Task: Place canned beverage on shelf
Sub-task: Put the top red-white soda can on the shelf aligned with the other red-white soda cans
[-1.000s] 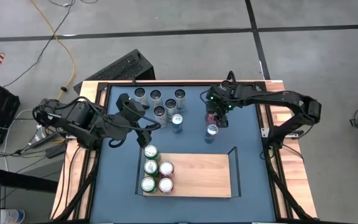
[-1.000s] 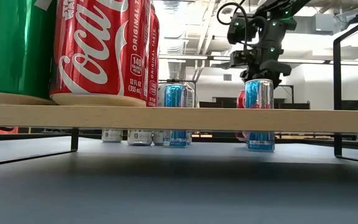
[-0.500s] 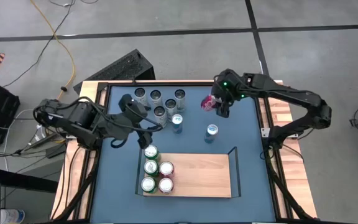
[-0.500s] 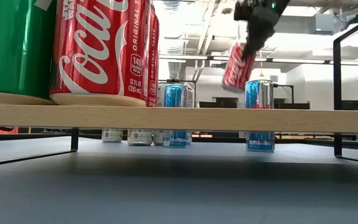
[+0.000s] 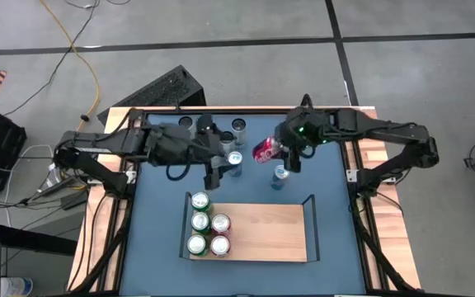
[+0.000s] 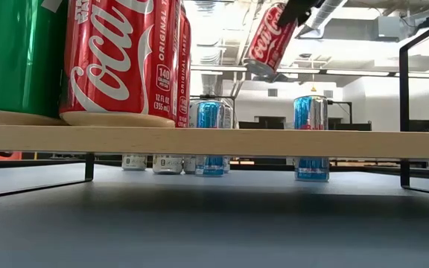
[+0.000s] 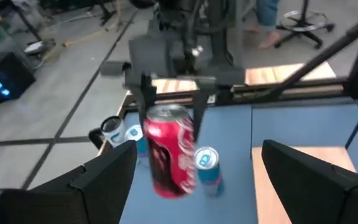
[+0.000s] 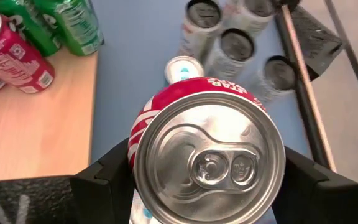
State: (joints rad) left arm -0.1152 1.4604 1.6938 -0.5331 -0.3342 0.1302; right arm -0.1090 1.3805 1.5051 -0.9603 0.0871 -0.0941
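Cans (image 5: 204,223) on shelf (image 5: 262,232)

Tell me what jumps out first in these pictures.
The right gripper holds a red cola can tilted in the air above the blue table. On the shelf, five red and green cans crowd the left end. The left gripper hovers open near a blue can.

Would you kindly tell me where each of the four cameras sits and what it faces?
High view: overhead, straight down on the table, both arms and the shelf.
Low view: table height, under the shelf, at the lifted red cola can.
Left wrist view: behind the left gripper, open, facing the right gripper holding that can.
Right wrist view: onto the can's top.
All four share the red cola can.
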